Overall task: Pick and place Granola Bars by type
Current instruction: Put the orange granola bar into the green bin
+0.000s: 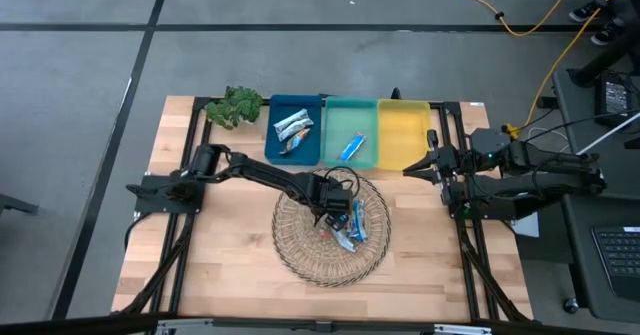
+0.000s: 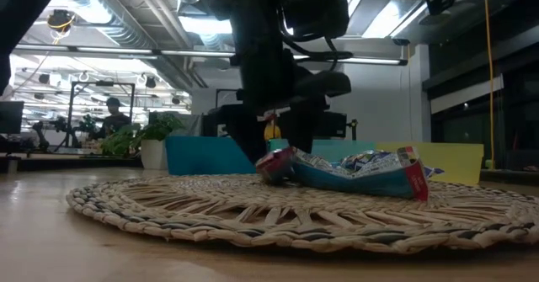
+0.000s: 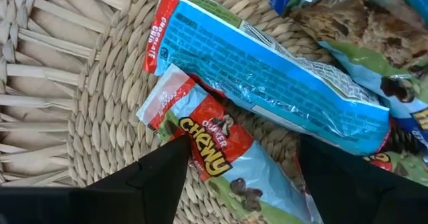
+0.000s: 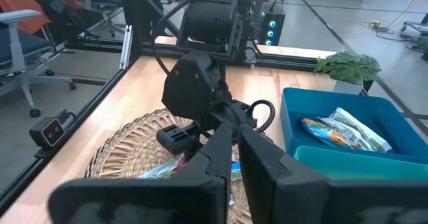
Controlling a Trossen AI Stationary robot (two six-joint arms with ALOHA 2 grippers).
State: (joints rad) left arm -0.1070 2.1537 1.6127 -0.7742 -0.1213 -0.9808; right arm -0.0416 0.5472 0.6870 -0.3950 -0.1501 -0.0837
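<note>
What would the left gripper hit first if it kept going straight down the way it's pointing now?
Most likely the red-ended Chewy bar lying on the woven mat: the open left gripper points down with its fingers on either side of that bar. The blue-wrapped bar lies just beyond, so depth is slightly uncertain.

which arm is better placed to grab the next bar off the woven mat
Left. The left gripper hangs open over the bars on the woven mat; the right gripper sits shut by the yellow bin.

Several bars (image 1: 346,230) lie heaped on the woven mat (image 1: 300,255), mostly blue wrappers with red ends. Two more lie in the dark blue bin (image 1: 272,140), one in the teal bin (image 1: 368,115).
</note>
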